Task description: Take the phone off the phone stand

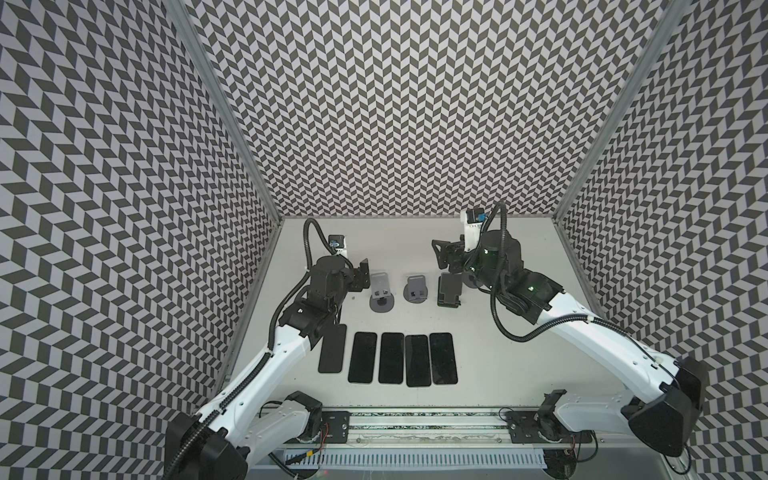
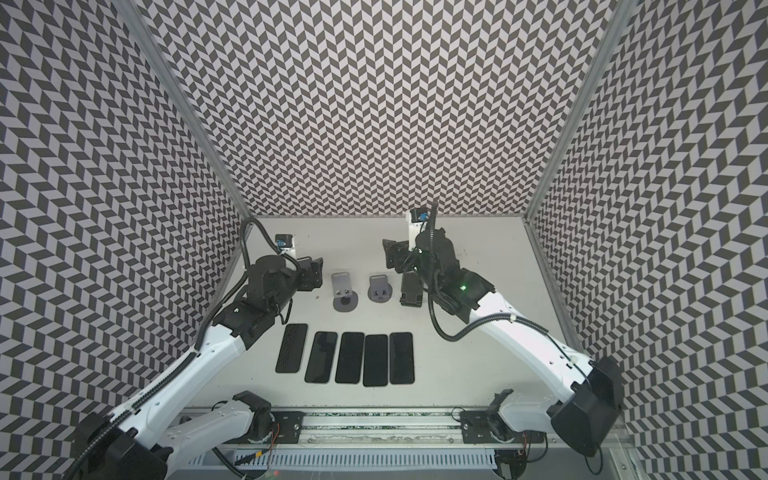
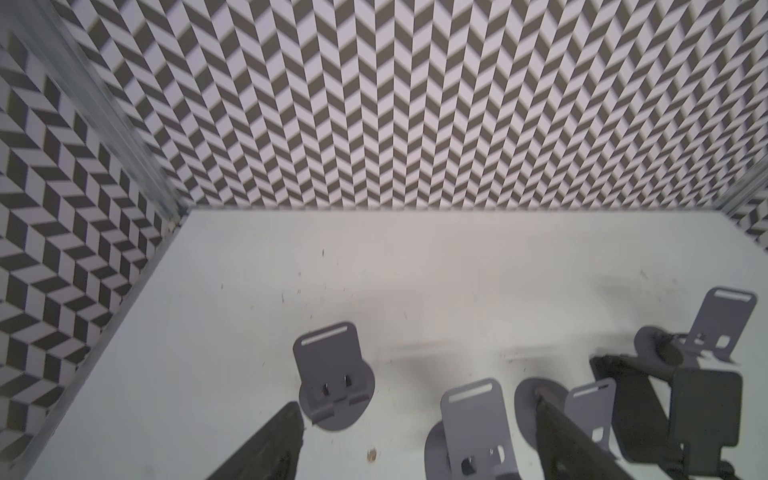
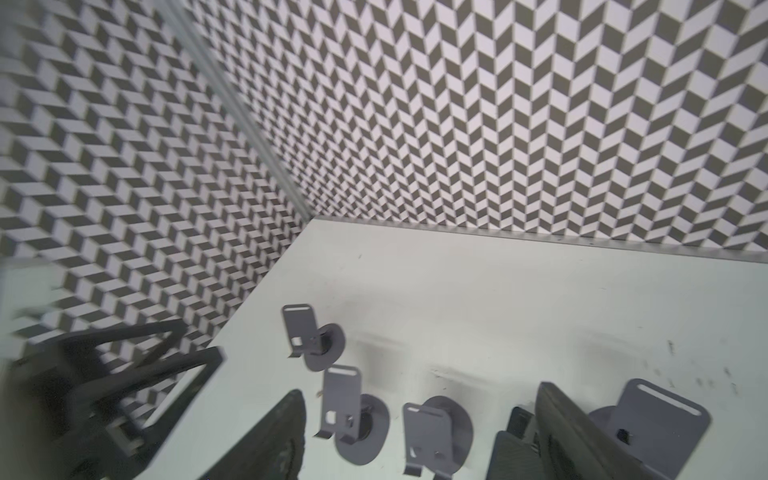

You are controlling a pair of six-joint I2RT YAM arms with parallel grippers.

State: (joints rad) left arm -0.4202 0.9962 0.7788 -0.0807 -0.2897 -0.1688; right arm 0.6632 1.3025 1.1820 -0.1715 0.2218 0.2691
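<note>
1. The left arm [image 1: 266,365] stretches forward from its near base, elbow bent. The left gripper [image 1: 360,275] points toward the middle, fingers [image 3: 270,449] spread and empty.
2. The right arm [image 1: 590,332] angles inward. The right gripper [image 1: 441,254] points left, fingers [image 4: 565,432] apart and holding nothing.

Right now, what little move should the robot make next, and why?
Probably draw the right gripper back toward its base: it hangs open and empty by the black phone stand, every stand in view looks bare, and five phones lie flat on the table.
</note>
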